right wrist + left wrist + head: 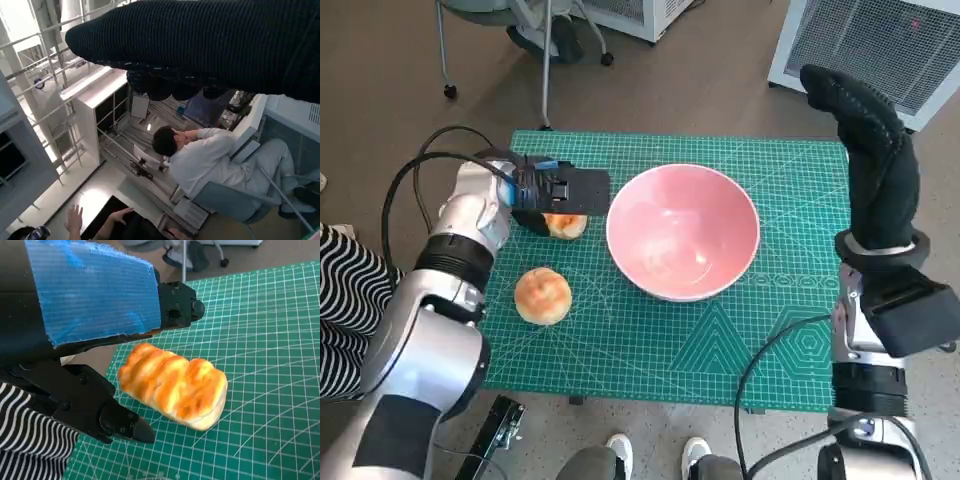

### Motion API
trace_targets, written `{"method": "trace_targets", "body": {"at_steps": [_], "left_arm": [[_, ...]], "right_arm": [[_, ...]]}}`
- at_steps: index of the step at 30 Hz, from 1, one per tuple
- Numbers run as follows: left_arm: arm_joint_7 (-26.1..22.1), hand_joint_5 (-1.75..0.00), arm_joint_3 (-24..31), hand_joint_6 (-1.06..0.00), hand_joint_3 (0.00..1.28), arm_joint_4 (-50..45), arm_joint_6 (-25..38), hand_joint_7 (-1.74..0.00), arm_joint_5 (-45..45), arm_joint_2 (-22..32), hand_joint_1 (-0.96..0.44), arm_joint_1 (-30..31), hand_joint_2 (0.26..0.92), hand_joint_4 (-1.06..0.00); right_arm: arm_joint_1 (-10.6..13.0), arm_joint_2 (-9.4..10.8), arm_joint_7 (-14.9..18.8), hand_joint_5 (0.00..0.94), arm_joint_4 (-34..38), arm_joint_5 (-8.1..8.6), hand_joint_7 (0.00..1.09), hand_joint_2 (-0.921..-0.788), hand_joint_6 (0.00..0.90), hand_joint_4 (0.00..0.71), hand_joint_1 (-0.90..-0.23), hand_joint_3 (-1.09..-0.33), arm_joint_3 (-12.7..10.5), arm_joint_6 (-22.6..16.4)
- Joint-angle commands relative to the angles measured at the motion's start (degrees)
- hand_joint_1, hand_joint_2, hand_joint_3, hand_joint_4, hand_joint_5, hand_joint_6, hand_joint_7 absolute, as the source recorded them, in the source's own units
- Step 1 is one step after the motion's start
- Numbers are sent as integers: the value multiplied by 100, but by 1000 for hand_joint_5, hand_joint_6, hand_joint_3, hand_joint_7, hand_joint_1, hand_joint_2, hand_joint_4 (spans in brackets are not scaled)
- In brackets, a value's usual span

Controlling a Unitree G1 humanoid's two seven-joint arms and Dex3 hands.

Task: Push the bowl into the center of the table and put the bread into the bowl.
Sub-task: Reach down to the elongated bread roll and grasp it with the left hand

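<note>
Bowl [683, 232] centered (judged); left hand [552, 190] spread astride striped bread [172, 385], not yet pinching. Next: close, lift, carry over.

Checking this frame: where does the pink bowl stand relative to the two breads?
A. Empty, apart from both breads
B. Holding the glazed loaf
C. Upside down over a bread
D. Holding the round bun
A: in the head view the pink bowl is upright and empty, with the round bun and the glazed loaf both on the green mat beside it.
</note>
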Motion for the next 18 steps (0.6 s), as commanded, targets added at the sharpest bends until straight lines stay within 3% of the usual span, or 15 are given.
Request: {"method": "trace_targets", "body": {"at_steps": [1, 12, 18], "left_arm": [[322, 1, 34, -143, 17, 78, 19, -21, 3, -76, -154, 85, 704, 0], [1125, -21, 118, -278, 32, 128, -143, -35, -29, -160, 17, 359, 738, -122], [1282, -21, -20, -363, 43, 180, -58, -31, 132, -199, 68, 433, 755, -212]], "right_arm": [[145, -39, -65, 2, -2, -25, 545, -921, 20, 210, -806, -702, -18, 89], [147, -31, -92, 1, -49, -45, 547, -921, 19, 210, -801, -702, 11, 107], [161, -42, -85, 1, -81, -42, 548, -921, 16, 209, -800, -701, 12, 121]]}}
